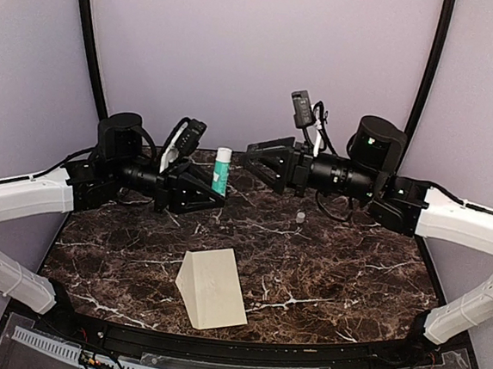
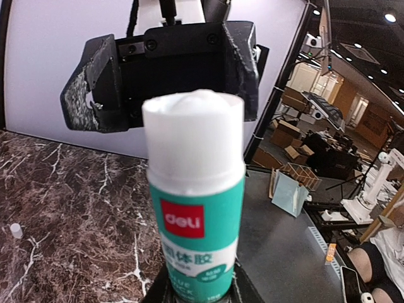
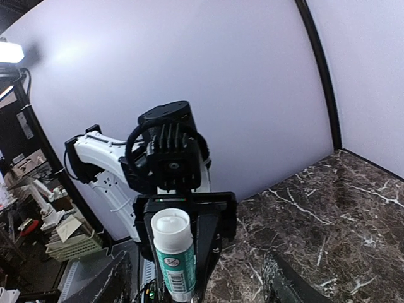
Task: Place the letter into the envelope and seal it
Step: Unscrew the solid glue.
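Note:
My left gripper [image 1: 214,190] is shut on a green-and-white glue stick [image 1: 221,171] and holds it upright above the back of the table. The stick [image 2: 194,202] has its white cap on. My right gripper [image 1: 254,159] stands open just right of the stick's top and touches nothing. In the right wrist view its fingers [image 3: 104,285] frame the stick [image 3: 173,255] from a short way off. The cream envelope [image 1: 212,287] lies at the table's front centre, its left side folded up. The letter is hidden from view.
A small white object [image 1: 300,216] stands on the dark marble table [image 1: 342,271] behind centre; it also shows in the left wrist view. Grey walls close off the back and both sides.

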### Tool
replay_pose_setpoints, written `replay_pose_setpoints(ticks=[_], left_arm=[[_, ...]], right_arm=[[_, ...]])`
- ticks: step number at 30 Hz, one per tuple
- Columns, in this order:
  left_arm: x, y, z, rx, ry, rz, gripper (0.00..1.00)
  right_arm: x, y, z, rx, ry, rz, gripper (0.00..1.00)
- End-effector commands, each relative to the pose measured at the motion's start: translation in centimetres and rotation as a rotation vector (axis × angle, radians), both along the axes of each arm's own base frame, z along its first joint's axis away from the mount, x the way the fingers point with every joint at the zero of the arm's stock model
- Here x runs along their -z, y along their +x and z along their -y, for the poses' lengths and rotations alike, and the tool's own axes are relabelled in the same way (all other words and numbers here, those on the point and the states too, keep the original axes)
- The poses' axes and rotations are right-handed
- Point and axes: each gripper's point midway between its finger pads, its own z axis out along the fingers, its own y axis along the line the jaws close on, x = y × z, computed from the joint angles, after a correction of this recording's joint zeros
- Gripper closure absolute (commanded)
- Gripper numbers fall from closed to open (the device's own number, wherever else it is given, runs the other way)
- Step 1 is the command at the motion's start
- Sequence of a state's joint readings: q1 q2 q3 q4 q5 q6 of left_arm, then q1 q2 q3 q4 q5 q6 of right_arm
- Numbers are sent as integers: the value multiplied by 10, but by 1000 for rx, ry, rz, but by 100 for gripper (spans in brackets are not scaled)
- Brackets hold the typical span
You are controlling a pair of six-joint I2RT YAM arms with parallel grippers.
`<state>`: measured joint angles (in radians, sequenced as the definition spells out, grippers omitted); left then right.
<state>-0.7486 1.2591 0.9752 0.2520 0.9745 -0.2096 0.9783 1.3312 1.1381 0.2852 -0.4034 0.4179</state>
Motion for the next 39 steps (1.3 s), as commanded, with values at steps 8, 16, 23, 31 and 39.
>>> replay_pose_setpoints(ticks=[8,16,23,31,39], left_arm=[[-21,-38,-1,239,-67,21,100],[-18,-42,1,268,-57,2,100],[-19,-32,4,173,-50,45,100],[-16,16,-5,-202,-3,170,100],[-9,66,-27,-536,82,231,100]], right_arm=[[-11,-53,-25,-354,50,57,38],[-12,-61,-39,-415,56,53,63],[-11,-63,-41,-425,53,45,91],[-4,-36,-37,-226,26,17,98],[25,15,-64,119,-130,-92,100]])
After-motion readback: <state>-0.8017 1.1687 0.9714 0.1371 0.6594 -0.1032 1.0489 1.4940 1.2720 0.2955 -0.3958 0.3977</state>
